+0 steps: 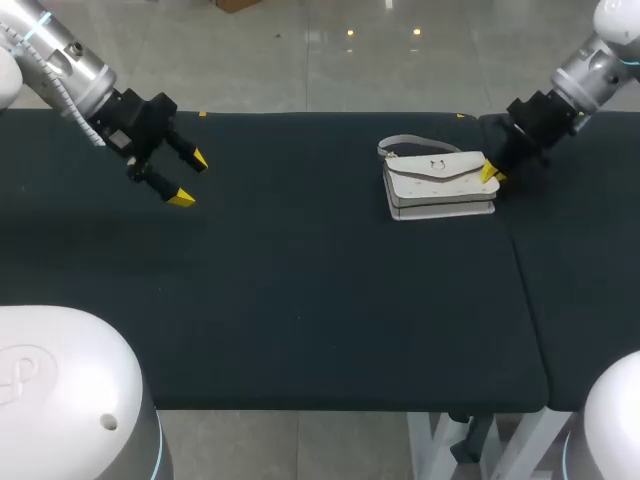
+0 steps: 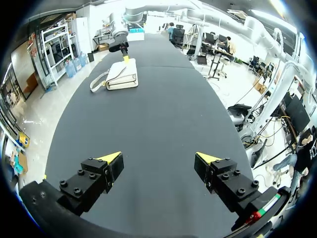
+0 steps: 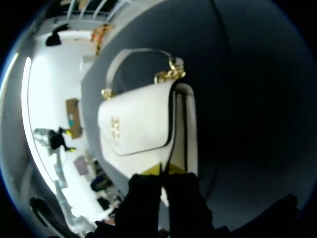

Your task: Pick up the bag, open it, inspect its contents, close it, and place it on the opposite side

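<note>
A white handbag (image 1: 438, 185) with a flap, gold clasp and grey strap lies flat on the black table (image 1: 300, 290), right of the middle. My right gripper (image 1: 490, 173) is at the bag's right end. In the right wrist view its yellow tips (image 3: 166, 171) are pressed together on the lower corner of the bag's body, pinching it. My left gripper (image 1: 190, 178) hovers over the table's far left, fingers wide apart and empty. From the left wrist view (image 2: 158, 161) the bag (image 2: 121, 75) lies far ahead, with my right gripper (image 2: 125, 57) behind it.
The bag's strap (image 1: 400, 145) loops out on the cloth behind it, toward the table's far edge. A seam (image 1: 522, 260) between two table tops runs front to back just right of the bag. Bare black cloth stretches between the left gripper and the bag.
</note>
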